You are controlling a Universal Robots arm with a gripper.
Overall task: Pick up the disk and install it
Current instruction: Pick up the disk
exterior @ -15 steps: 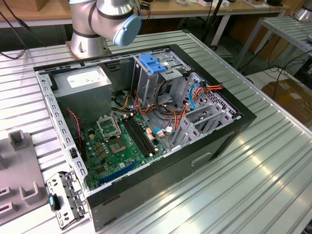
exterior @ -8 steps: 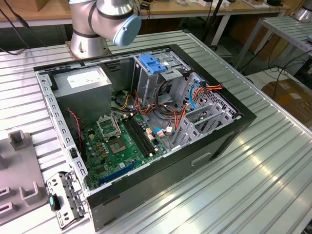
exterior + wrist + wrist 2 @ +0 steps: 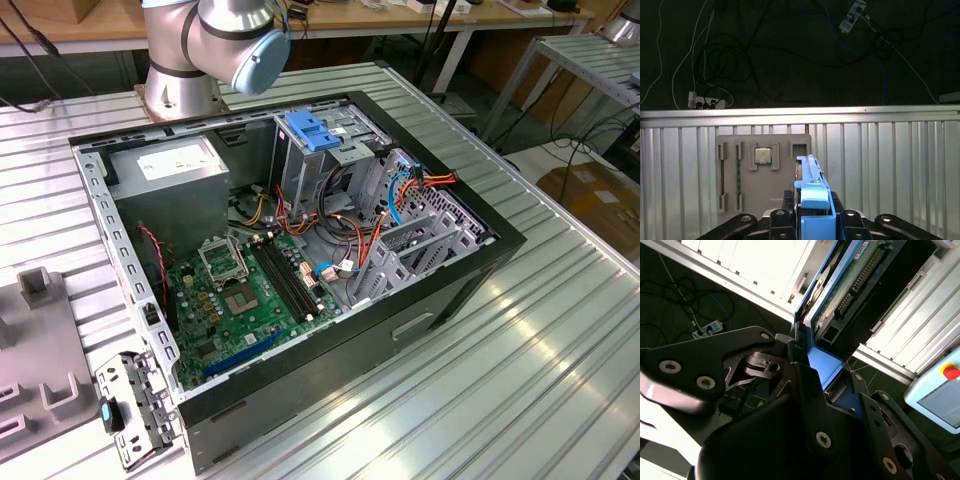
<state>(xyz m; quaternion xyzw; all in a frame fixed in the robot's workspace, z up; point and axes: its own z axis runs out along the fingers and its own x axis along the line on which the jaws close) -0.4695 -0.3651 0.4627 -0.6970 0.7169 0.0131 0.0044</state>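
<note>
In both wrist views the gripper (image 3: 812,222) (image 3: 807,367) is shut on the disk (image 3: 808,172), which stands on edge between the black fingers. The blue plastic carrier end (image 3: 813,200) sits right at the grip. The second wrist view shows the disk's green circuit-board side (image 3: 850,285) and the blue carrier (image 3: 821,362) held in the jaws. The disk hangs above the slatted metal table (image 3: 890,165). In the exterior view the open computer case (image 3: 300,250) lies on the table, with its metal drive cage topped by a blue latch (image 3: 310,130).
A grey fixture tray (image 3: 732,167) holding a processor chip (image 3: 762,155) lies on the table below the disk, also seen at the exterior view's left (image 3: 30,370). The arm's base (image 3: 185,70) stands behind the case. A power-supply box (image 3: 170,165), motherboard (image 3: 245,295) and cables fill the case.
</note>
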